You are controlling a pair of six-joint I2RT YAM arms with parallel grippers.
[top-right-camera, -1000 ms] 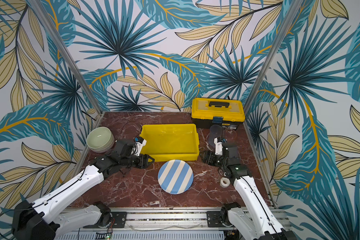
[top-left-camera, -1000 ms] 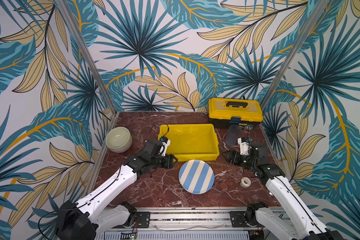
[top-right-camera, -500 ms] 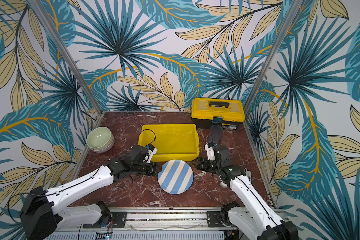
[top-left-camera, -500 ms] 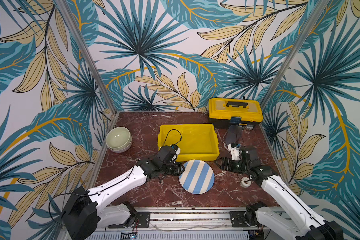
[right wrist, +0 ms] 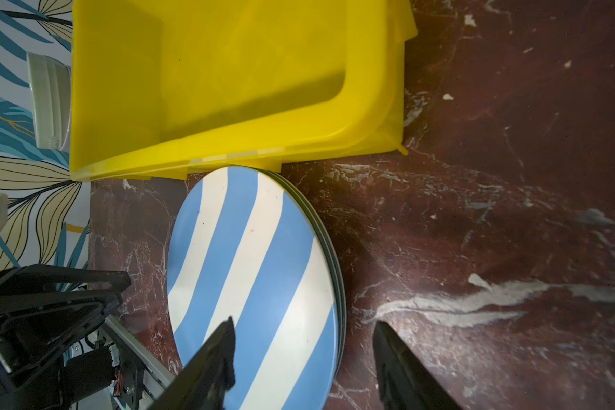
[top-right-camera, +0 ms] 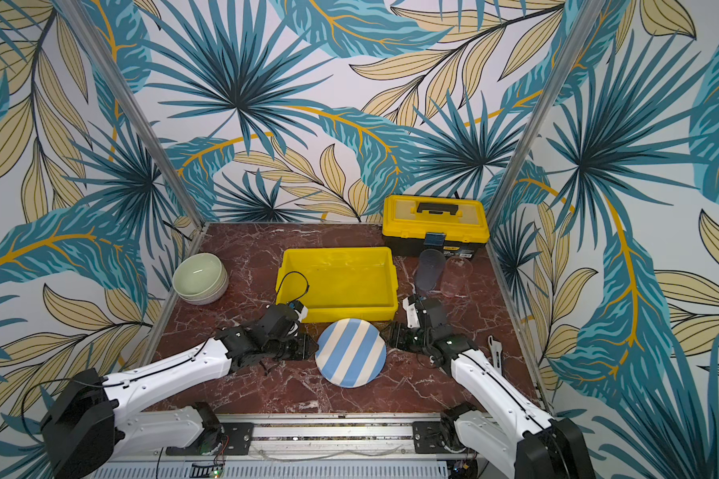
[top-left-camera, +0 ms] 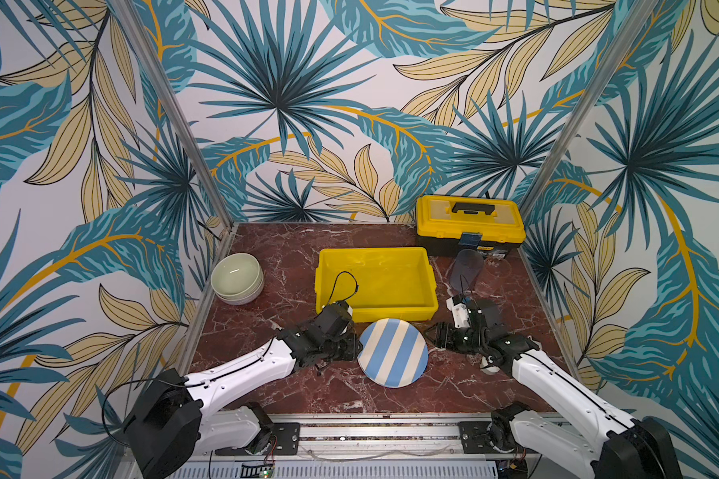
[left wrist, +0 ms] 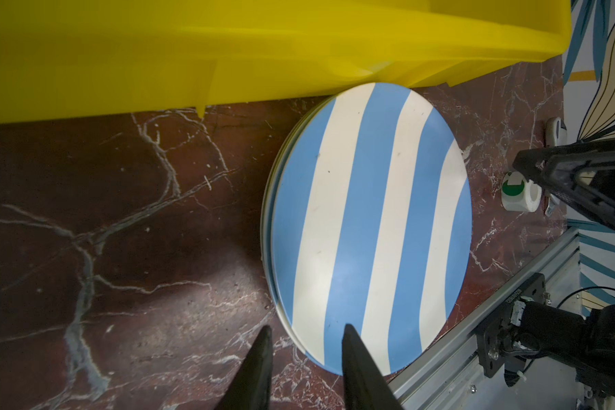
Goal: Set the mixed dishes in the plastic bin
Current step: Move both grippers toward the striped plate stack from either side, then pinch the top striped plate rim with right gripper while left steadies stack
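A stack of blue-and-white striped plates (top-left-camera: 393,352) (top-right-camera: 351,352) lies on the marble just in front of the yellow plastic bin (top-left-camera: 391,313) (top-right-camera: 337,311), which holds nothing. My left gripper (top-left-camera: 355,350) (left wrist: 304,337) is at the stack's left rim, jaws narrow but apart, one finger over the top plate (left wrist: 366,220) and one over the table. My right gripper (top-left-camera: 432,336) (right wrist: 304,330) straddles the right rim the same way, open wider. Pale green bowls (top-left-camera: 236,277) sit stacked at the far left. Two clear tumblers (top-left-camera: 466,267) (top-left-camera: 497,269) stand right of the bin.
A yellow lidded toolbox (top-left-camera: 470,224) with a black handle stands at the back right. A white tape roll (left wrist: 521,191) lies near the right arm, and a small wrench (top-right-camera: 494,352) by the right wall. A metal rail (top-left-camera: 374,431) runs along the front edge.
Both arms have moved inward and forward to the plate stack, the left from beside the bin, the right from near the tumblers. Both sets of jaws have narrowed.
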